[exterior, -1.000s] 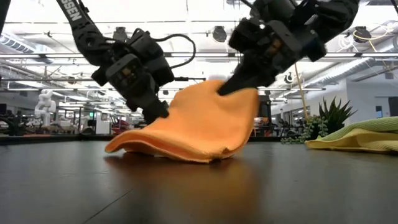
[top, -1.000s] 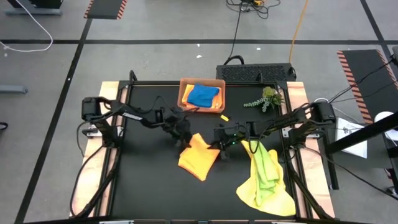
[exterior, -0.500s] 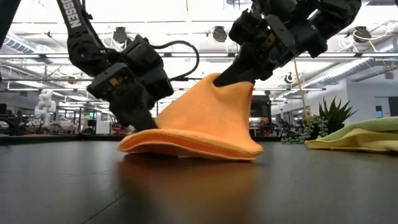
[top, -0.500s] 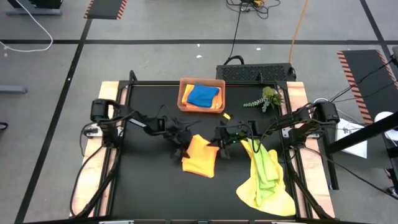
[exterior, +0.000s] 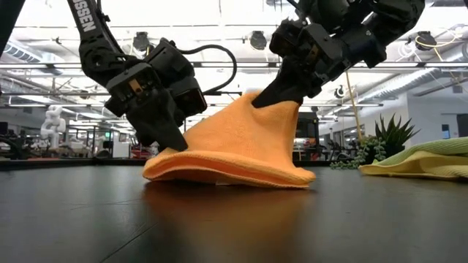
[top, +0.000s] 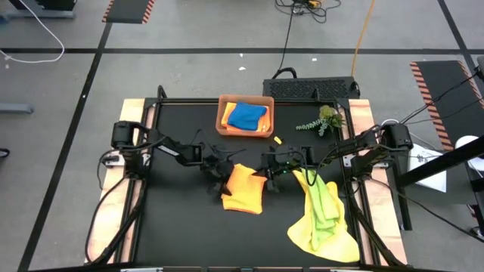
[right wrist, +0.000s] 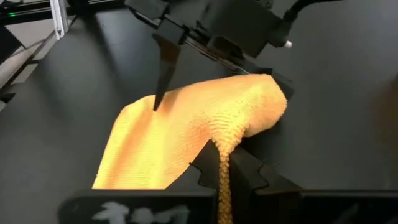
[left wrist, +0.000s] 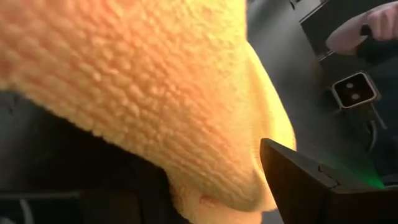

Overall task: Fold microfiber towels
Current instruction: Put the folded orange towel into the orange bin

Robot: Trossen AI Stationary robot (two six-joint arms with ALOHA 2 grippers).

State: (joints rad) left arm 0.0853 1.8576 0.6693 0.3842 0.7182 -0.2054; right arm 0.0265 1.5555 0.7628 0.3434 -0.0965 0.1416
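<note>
Here the orange towel (exterior: pixel 234 150) lies between both hands — right hand (exterior: pixel 257 102) pinching its raised corner, left hand (exterior: pixel 172 142) spread wide at its edge.

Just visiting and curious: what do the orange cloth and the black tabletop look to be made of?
The orange cloth looks like soft microfiber: nubby, fuzzy pile, draping limply. The black tabletop looks hard and smooth, semi-gloss, faintly mirroring the cloth; exact material unclear.

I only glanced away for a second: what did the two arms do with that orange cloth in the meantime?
They turned the soft orange microfiber cloth straighter, its size staying about the same. The right hand stayed pinched on its raised edge; the left hand stayed open against its other side. Everything else stayed put.
</note>
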